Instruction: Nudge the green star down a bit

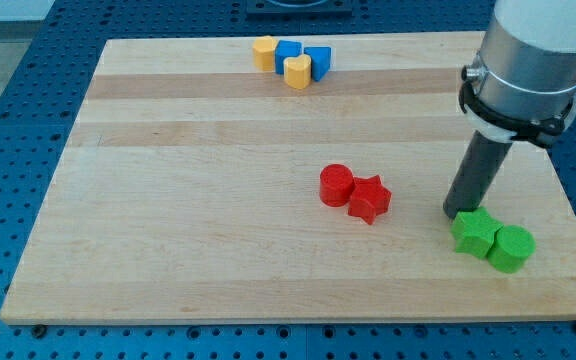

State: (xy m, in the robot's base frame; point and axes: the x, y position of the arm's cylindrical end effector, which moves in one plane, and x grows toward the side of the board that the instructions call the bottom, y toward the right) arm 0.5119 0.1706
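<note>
The green star (475, 233) lies on the wooden board (198, 190) at the view's lower right. A green cylinder (512, 248) touches it on its right. My tip (455, 212) rests on the board just above and left of the green star, touching or almost touching its upper left edge. The dark rod rises from there up to the grey arm body at the view's top right.
A red cylinder (336, 185) and a red star (370, 198) touch each other near the board's middle. At the view's top a yellow block (264, 52), a blue block (287, 52), a yellow heart (298, 71) and a blue block (318, 60) cluster together.
</note>
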